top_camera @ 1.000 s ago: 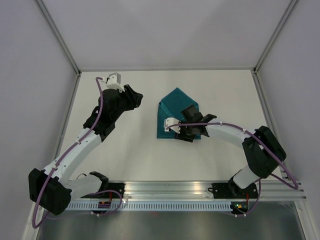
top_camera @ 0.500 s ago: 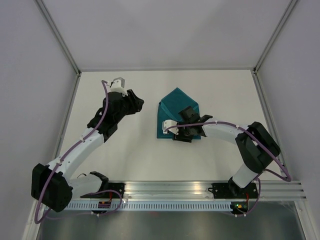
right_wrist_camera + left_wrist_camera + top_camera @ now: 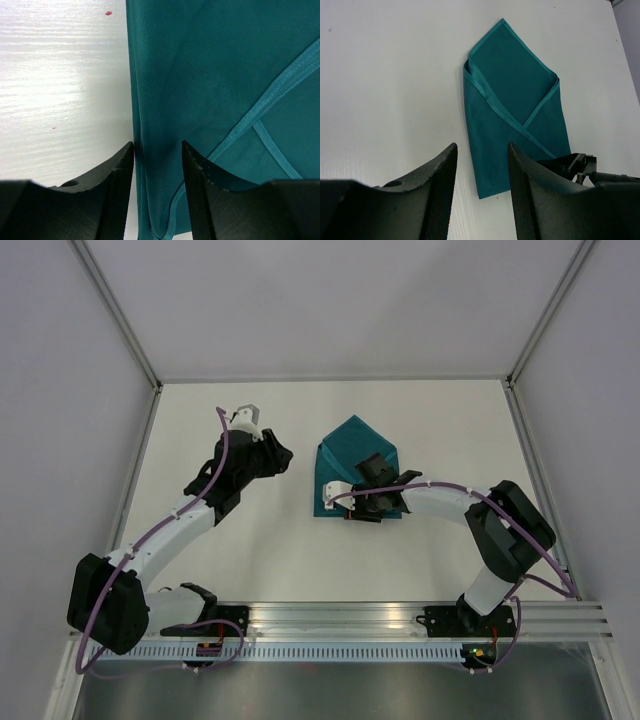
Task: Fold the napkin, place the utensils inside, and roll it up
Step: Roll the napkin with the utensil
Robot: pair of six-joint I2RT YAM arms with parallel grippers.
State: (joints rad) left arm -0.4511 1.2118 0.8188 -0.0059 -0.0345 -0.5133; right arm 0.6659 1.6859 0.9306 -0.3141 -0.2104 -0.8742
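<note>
Left gripper moved closer to the napkin, jaws apart, empty. Right gripper sat over its edge, jaws apart.

The right gripper is hovering low over the teal napkin, its black fingers standing apart. The cloth's folded left edge is running down into the gap between them. Lighter hem bands are crossing at the right. The white table is showing at the left, carrying tiny red specks.
</note>
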